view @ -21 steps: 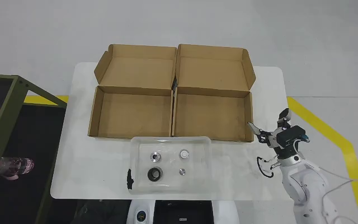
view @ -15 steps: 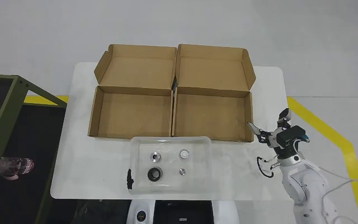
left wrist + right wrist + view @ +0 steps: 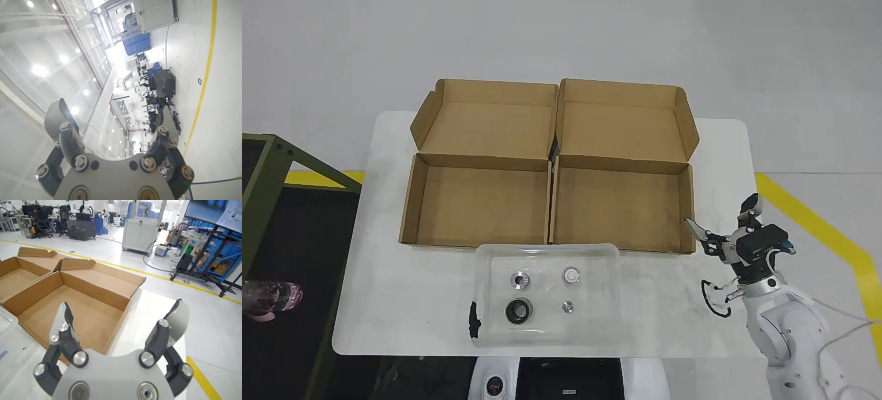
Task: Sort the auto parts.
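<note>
Auto parts (image 3: 518, 311), four in all, lie in a clear tray (image 3: 482, 262) at the near edge of the white worktop (image 3: 722, 150), roughly at its middle. A silvery round piece (image 3: 517, 279) and a white round piece (image 3: 571, 273) sit in the tray's far half. A black ring and a small silvery piece (image 3: 567, 306) sit in the near half, and none of the four touches another.

Just behind the tray stand two open cardboard boxes side by side, the left box (image 3: 477, 205) and the right box (image 3: 620, 205), their lids folded back.

The right pincer (image 3: 721, 212) hangs at the worktop's right side, just beside the near right corner of the right box. Its jaws are spread wide with nothing between them. The parts lie well apart from it, off to its left, with bare worktop between. From the wrist, the right pincer (image 3: 122, 306) faces across the right box, with a corner of the tray at the edge.

The left pincer (image 3: 111, 108) points up into the hall, towards the ceiling lights, jaws likewise parted and empty-handed.
</note>
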Tool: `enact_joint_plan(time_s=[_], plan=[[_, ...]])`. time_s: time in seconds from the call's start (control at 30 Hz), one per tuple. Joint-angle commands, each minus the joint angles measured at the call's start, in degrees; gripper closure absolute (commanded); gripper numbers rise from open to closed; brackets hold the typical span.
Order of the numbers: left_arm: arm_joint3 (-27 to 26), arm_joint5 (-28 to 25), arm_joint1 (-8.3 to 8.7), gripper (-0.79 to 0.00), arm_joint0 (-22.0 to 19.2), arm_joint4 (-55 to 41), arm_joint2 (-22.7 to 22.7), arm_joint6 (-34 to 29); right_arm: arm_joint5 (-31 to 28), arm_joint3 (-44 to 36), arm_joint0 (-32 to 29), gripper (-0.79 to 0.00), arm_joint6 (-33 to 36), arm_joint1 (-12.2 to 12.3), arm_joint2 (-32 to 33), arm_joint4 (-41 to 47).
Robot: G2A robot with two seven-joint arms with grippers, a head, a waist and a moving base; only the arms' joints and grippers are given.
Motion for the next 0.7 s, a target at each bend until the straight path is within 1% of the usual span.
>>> enact_joint_plan(time_s=[0.0, 0.1, 0.2, 0.37, 0.47, 0.67], plan=[[0.0, 0.0, 0.0, -0.785, 0.0, 0.0, 0.0, 0.0, -1.4, -0.6, 0.5, -0.785, 1.6, 0.1, -0.2, -0.1], [0.0, 0.0, 0.0, -0.785, 0.0, 0.0, 0.0, 0.0, -3.8, -1.4, 1.4, -0.785, 4.4, 0.3, -0.1, 1.3], [0.0, 0.0, 0.0, -0.785, 0.0, 0.0, 0.0, 0.0, -7.9, -2.4, 2.6, -0.785, 8.1, 0.5, -1.1, 2.8], [0.0, 0.0, 0.0, -0.785, 0.0, 0.0, 0.0, 0.0, -13.4, -3.7, 5.2, -0.785, 15.0, 0.8, -4.0, 6.4], [0.0, 0.0, 0.0, -0.785, 0.0, 0.0, 0.0, 0.0, -16.1, -4.7, 6.9, -0.785, 19.0, 0.9, -6.1, 8.1], [0.0, 0.0, 0.0, -0.785, 0.0, 0.0, 0.0, 0.0, -21.8, -6.5, 9.6, -0.785, 26.3, 1.0, -13.1, 10.4]])
